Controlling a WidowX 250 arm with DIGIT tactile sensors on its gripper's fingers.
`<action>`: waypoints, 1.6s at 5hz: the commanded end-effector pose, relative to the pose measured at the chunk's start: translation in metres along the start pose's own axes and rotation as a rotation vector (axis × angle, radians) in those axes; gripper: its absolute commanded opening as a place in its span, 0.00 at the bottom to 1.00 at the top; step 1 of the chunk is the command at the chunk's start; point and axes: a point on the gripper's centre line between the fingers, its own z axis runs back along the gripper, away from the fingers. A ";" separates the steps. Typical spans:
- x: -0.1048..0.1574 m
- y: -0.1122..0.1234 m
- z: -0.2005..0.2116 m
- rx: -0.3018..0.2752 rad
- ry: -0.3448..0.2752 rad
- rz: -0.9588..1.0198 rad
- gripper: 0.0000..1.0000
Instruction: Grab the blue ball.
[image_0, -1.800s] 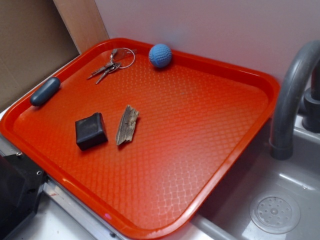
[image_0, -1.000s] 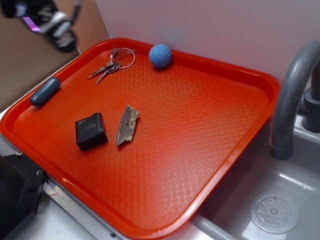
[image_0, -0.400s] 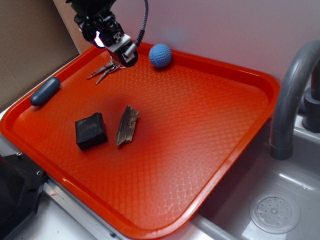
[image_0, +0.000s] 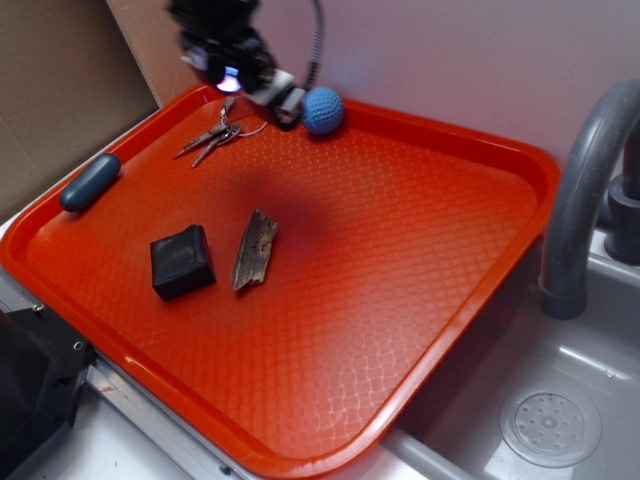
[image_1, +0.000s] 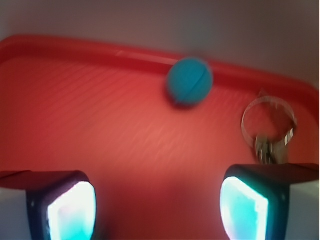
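Note:
The blue ball (image_0: 323, 110) is a small light-blue rough sphere at the far rim of the red tray (image_0: 420, 250). In the wrist view the blue ball (image_1: 189, 81) lies ahead, slightly right of centre, against the tray's far rim (image_1: 75, 47). My gripper (image_0: 283, 108) hangs just left of the ball, above the keys, close to it but apart. In the wrist view the gripper (image_1: 157, 207) is open, its two lit fingertips (image_1: 70, 210) wide apart with only bare tray between them.
A bunch of keys on a ring (image_0: 222, 133) lies under the gripper; it also shows in the wrist view (image_1: 269, 127). A dark blue-grey capsule (image_0: 90, 182), a black block (image_0: 181, 261) and a wood piece (image_0: 254, 250) lie on the tray. A grey faucet (image_0: 580, 190) and sink (image_0: 540, 420) stand right.
The gripper came into view from the upper left and has moved right and down, from above the keys to just beside the ball. The tray's objects have not moved.

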 end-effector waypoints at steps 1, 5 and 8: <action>0.035 0.019 -0.007 -0.050 -0.070 0.021 1.00; 0.059 0.014 -0.055 -0.110 -0.046 -0.013 0.00; 0.002 0.022 0.034 -0.158 0.039 -0.017 0.00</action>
